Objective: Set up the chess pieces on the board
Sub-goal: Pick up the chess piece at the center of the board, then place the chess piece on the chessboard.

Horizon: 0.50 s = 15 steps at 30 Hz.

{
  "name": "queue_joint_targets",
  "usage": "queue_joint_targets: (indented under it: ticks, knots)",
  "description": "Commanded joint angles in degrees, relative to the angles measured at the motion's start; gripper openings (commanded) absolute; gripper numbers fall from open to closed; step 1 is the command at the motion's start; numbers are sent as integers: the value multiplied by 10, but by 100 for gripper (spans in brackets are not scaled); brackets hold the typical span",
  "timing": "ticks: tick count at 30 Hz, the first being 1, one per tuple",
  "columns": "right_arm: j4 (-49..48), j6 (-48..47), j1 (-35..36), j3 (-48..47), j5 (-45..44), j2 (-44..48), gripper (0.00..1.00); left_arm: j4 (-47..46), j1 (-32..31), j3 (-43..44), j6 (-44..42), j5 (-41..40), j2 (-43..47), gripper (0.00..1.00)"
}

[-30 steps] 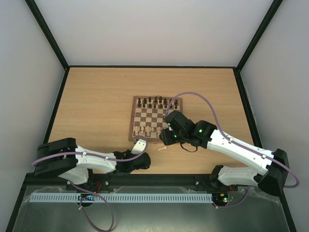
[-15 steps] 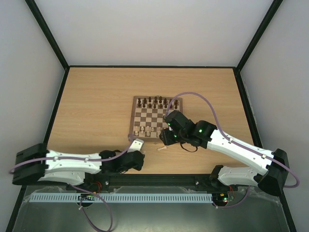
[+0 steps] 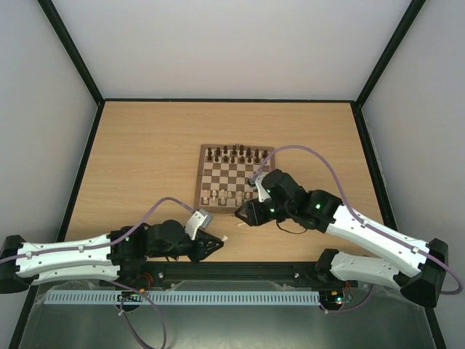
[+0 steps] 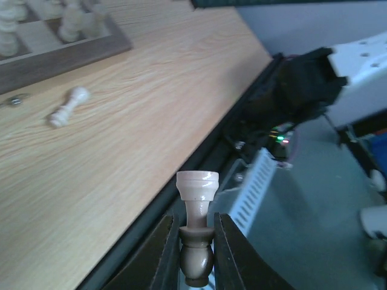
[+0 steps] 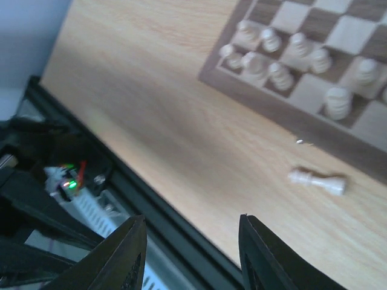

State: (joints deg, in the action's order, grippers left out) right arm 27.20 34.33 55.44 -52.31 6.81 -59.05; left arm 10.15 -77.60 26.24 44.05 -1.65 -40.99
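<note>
left gripper (image 4: 195,225) pulling back from board (image 3: 236,177) toward near-left table edge, jaws now clamped on cream chess piece (image 4: 196,187) | right gripper (image 5: 192,226) hovering, jaws apart, above fallen cream piece (image 5: 317,180) just near of board | we are judging both unplaced

White arm links (image 3: 69,256), black joints (image 3: 166,238), lilac cables (image 3: 294,147), green lights (image 3: 317,206)

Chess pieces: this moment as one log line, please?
left gripper: shut on cream piece; right gripper: open, empty; fallen piece: on table near board
</note>
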Motion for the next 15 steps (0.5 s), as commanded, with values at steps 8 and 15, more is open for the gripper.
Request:
queue_joint_targets:
  ticks: [8, 15]
  knots:
    - [-131, 34, -3, 70, 325, 65, 43, -57, -3, -19, -33, 150, 94, 16]
    - [-187, 57, -2, 93, 416, 73, 43, -76, -3, -21, -41, 177, 92, 17]
